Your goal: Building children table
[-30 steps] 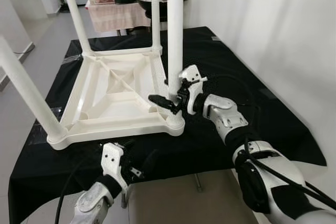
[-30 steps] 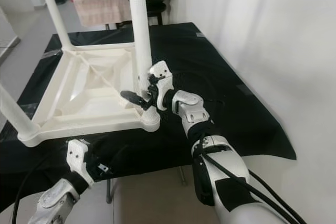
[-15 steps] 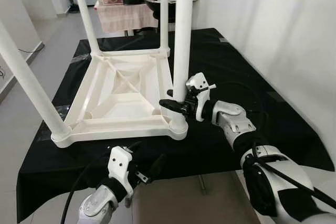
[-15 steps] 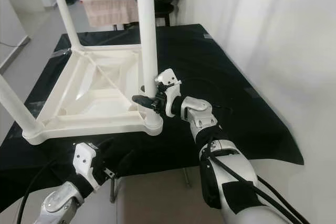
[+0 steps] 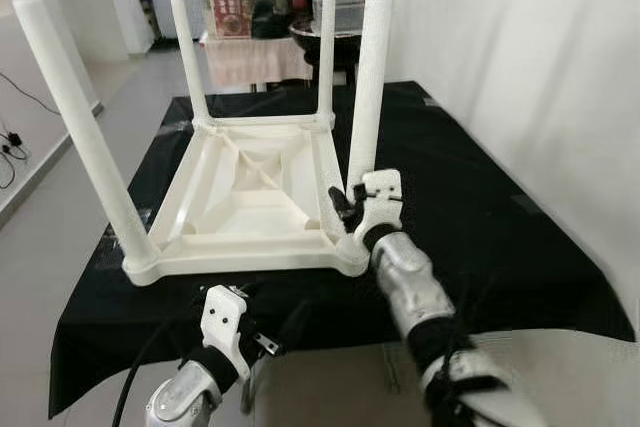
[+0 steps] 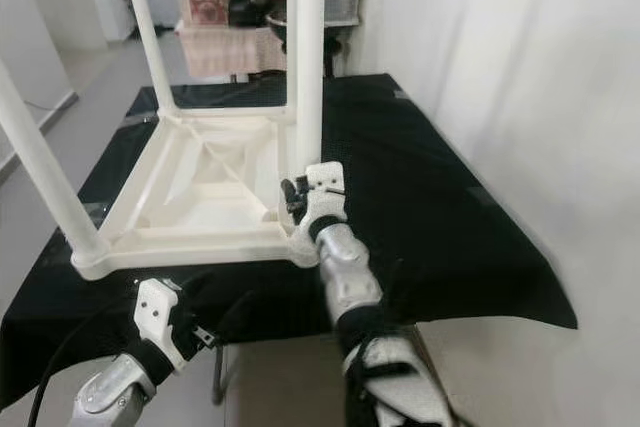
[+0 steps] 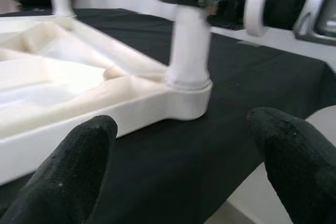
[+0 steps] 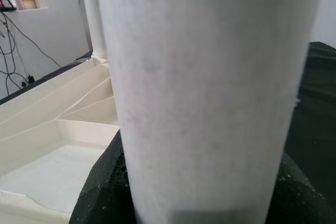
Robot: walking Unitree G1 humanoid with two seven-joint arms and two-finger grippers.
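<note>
Upturned table, right pincer pinching near-corner leg, left pincer spread

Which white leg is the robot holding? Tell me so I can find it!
Find the black cloth with the upside-down white table on it. Four legs stick up; it's the leg at the near corner on the robot's right, with the right pincer clamped low around it.

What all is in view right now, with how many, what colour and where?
table top: one, white, upside down on the black cloth.
legs: four, white, standing up from the corners.
black cloth: one, covering the work table.
storage boxes: several, at the back, behind the cloth.
right tool: one, black fingers shut on the near right leg, low down.
left tool: one, black fingers open, above the cloth, near its front edge.
</note>
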